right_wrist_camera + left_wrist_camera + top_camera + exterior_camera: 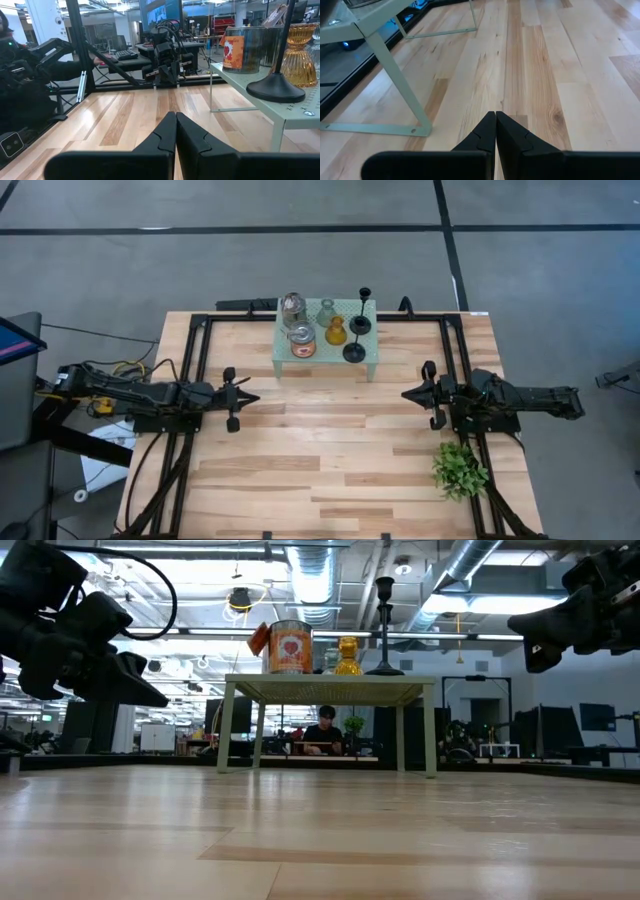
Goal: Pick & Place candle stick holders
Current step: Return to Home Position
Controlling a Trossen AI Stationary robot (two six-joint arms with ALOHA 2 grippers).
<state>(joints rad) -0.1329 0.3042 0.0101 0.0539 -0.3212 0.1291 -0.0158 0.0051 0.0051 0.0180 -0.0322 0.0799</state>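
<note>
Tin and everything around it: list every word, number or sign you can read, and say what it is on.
No text can be read.
On the tin: an orange label with a red figure; any lettering is too blurred to read.
Nothing else in any view bears legible words, numbers or signs.

Pale green mesh stand (330,360) at the wooden table's (320,465) far edge; leafy plant (459,470) near its right edge

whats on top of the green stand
On the stand: silvery jar, clear glass, amber glass, orange tin, tall black stick, short black one. From table level the tin mostly covers the jar behind it.
</note>
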